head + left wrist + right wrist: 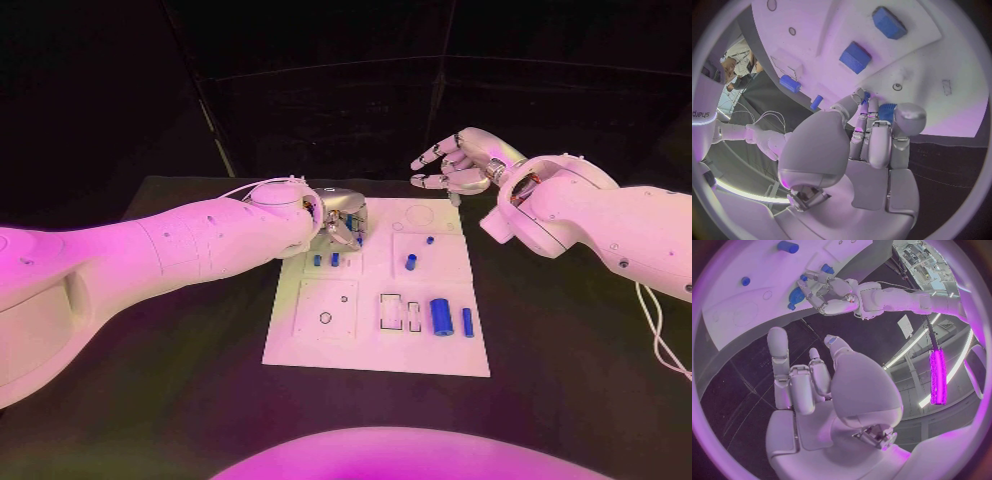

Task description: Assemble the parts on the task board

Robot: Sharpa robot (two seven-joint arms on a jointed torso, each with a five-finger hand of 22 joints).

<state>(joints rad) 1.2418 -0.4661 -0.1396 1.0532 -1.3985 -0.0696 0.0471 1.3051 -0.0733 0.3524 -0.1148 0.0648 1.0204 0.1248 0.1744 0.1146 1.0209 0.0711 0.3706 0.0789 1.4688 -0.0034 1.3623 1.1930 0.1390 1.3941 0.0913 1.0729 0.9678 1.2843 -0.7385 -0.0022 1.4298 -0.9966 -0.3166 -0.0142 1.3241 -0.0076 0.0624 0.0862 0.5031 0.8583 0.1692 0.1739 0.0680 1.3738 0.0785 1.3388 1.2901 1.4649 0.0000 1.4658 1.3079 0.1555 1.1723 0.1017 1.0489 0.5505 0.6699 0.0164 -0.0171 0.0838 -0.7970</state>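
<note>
Our left hand (340,222) is down at the board's (378,360) far-left corner, fingers (879,135) pinched on a small blue part (887,111) right at the board surface. Our right hand (459,163) hovers beyond the far edge, over the tabletop (577,380), fingers apart and holding nothing. The risk we see: the part sits shallow at the fingertips, so any tilt as it meets its seat could jam it or flick it out — and our own fingers hide that contact. Two pegs (326,259) stand just near of the hand; a sideways drift could knock them. The long cylinder (441,317) lies well clear, near-right.
</note>
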